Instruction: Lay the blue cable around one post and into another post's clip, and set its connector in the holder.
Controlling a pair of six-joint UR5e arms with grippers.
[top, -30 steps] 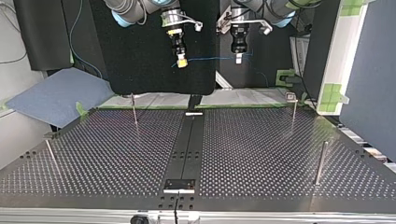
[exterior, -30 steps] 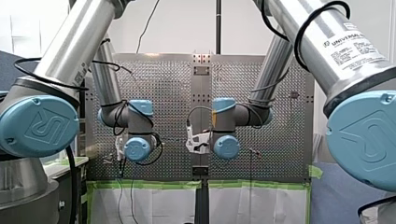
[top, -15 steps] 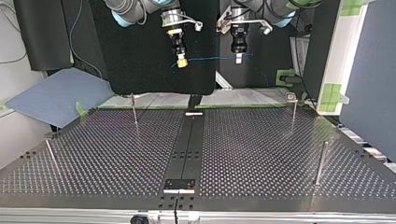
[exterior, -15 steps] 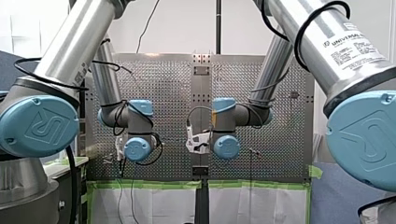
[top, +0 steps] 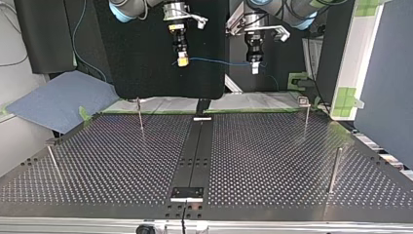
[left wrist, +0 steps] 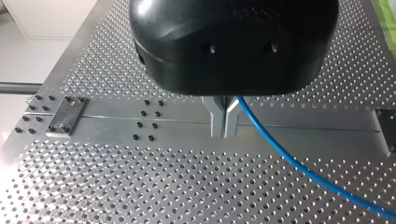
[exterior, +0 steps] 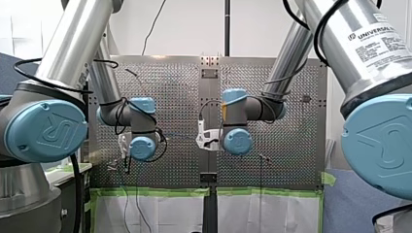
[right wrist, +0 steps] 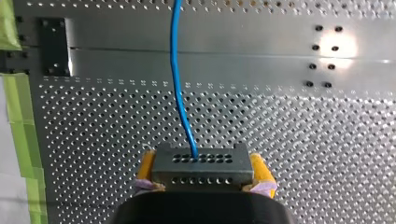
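The perforated counter (top: 272,161) takes up most of the top view. It is bare across both halves, and a dark centre strip (top: 197,151) runs from near to far. My left arm (exterior: 63,58) and my right arm (exterior: 340,53) are brought in from the sides in the front view. In that view, green tape (exterior: 155,192) lines the counter's lower edge. A blue mat (top: 58,100) lies off the far left corner in the top view.

Four thin posts stand close to the edges in the top view, so the middle is left open:
- far left post (top: 140,114)
- near left post (top: 52,163)
- far right post (top: 307,117)
- near right post (top: 333,170)

A small plate (top: 187,193) is fixed at the strip's near end.

Both grippers are held high beyond the far edge, well apart from every post. My right gripper (top: 183,61), with yellow pads, is clamped on the grey connector (right wrist: 201,168). The blue cable (top: 216,62) leaves the connector and is stretched level to my left gripper (top: 254,68). There the metal fingers (left wrist: 217,119) are pressed together on it.

"UNIVERSAL ROBOTS" is printed on a label (exterior: 371,39) on my right arm. The smaller print beneath it cannot be read.
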